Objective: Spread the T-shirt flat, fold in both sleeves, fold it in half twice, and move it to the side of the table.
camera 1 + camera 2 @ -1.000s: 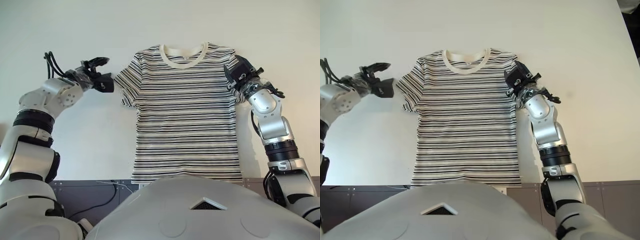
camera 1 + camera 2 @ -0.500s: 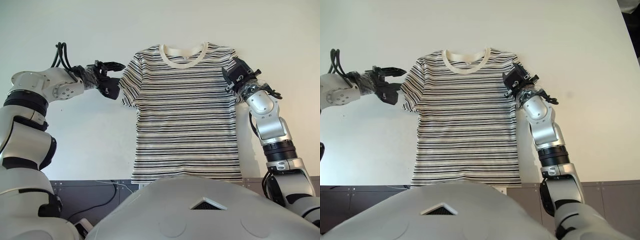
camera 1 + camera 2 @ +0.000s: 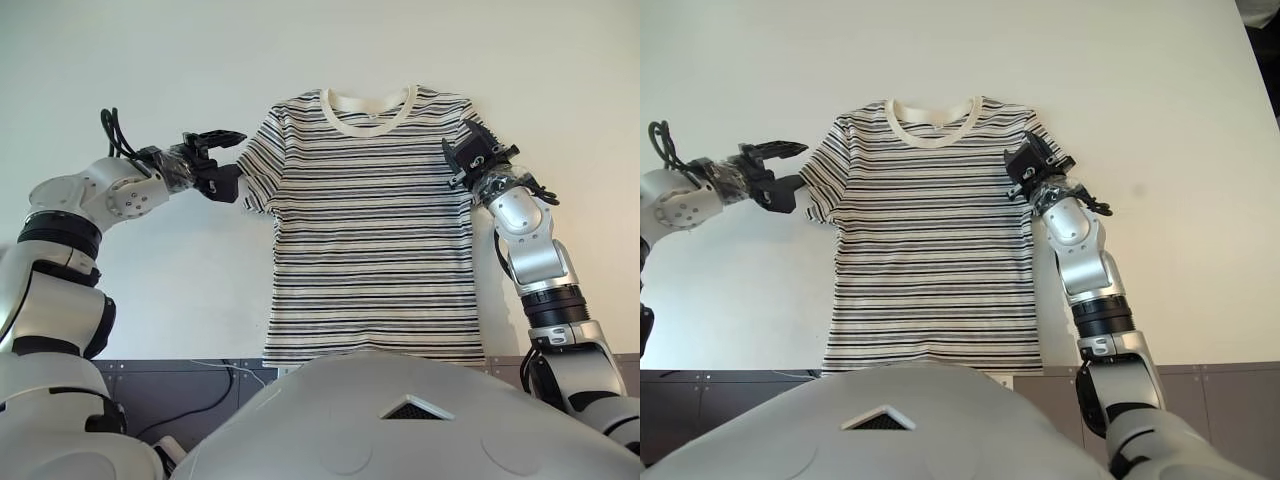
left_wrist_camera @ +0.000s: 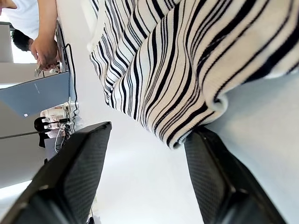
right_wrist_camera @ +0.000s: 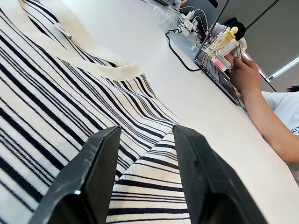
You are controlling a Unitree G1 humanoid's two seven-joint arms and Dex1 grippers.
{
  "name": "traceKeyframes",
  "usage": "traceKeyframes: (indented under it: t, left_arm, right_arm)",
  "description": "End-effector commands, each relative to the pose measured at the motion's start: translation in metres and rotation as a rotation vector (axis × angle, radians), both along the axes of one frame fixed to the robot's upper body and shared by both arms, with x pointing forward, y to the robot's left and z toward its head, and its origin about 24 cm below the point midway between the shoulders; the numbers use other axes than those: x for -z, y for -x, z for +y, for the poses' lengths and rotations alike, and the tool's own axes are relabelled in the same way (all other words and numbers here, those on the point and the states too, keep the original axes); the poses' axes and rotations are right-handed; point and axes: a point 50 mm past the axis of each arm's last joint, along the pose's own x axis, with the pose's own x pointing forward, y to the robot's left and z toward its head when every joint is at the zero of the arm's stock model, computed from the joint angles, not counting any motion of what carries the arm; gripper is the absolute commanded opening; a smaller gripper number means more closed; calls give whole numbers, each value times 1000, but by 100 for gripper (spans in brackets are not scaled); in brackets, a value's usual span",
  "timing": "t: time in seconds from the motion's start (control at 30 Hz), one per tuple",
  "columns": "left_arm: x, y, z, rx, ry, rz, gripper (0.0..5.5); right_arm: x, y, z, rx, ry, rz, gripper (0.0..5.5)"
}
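A: What do we record for the T-shirt (image 3: 372, 230)?
B: We log soft knitted cloth, matt, with fine ribbing visible along the stripes. The collar band (image 5: 93, 57) is a plain knit.
A: And the table (image 3: 180, 260)?
B: We note a smooth, matt white top.
A: The left gripper (image 3: 232, 160) and right gripper (image 5: 145, 129)?
B: We see black matt plastic fingers (image 4: 84, 172) with a finely grained face.
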Motion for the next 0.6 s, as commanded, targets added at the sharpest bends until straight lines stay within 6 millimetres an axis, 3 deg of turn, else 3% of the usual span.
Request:
traceKeyframes:
  t: [0.03,0.17,0.4,0.53,0.6]
  left_arm:
    - [29,36,6,14,-75,199,277]
    - [30,45,9,10,-99,216,277]
    - [33,15,6,-83,-151,111,277]
    - [30,12,10,-82,-165,76,277]
    - [29,14,10,-66,-152,66,248]
  right_arm:
    - [0,0,3,-8,3,-4,207]
    - [2,2,4,-2,-2,1,207]
    - [-1,-2,5,-16,1,-8,207]
    - [0,-1,8,-21,-2,-5,207]
    - [2,0,9,-19,-4,-3,207]
